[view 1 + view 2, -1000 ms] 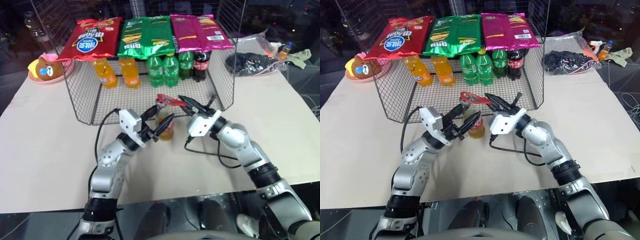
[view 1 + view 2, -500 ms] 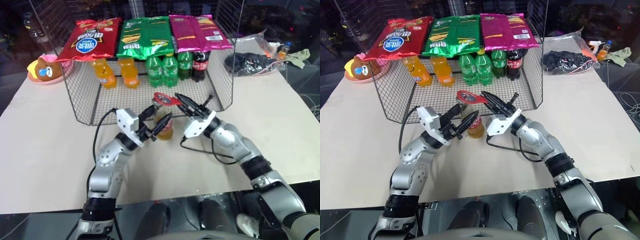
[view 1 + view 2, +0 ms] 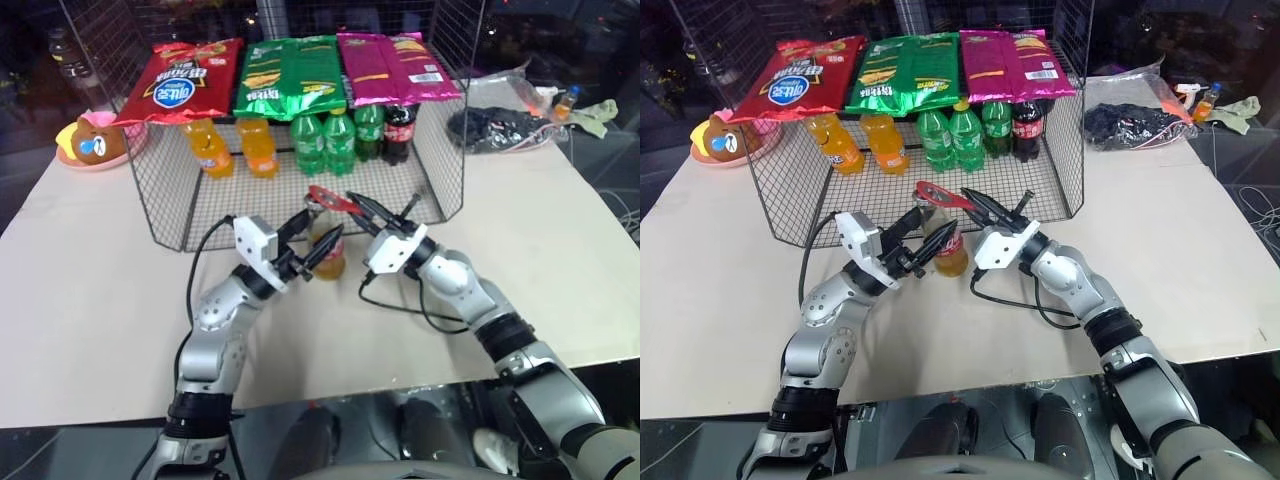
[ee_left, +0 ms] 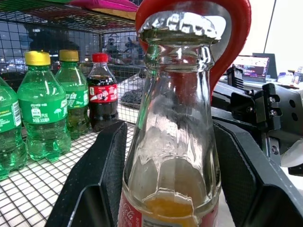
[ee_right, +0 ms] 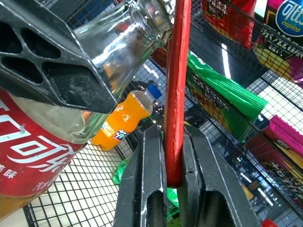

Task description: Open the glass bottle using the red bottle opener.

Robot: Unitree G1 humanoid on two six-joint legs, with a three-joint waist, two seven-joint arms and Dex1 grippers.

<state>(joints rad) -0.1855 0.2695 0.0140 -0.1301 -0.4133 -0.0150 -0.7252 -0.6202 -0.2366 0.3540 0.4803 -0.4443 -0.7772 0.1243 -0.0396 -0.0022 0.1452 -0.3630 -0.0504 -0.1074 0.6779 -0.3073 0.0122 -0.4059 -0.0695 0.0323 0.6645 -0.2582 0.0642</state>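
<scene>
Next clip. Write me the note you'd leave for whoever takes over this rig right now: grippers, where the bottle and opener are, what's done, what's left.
Left gripper: closed around the glass bottle, holding it upright on the table in front of the wire rack.
Right gripper: shut on the red bottle opener by its handle.
Done: opener's loop sits at the cap.
Left: pry the cap off; it is on.

Overhead light falls evenly on my pale surface (image 3: 90, 300) while the far surroundings stay dark, glare glints on the glass bottle (image 4: 173, 142), and my close fingers (image 5: 52, 56) blur.
</scene>
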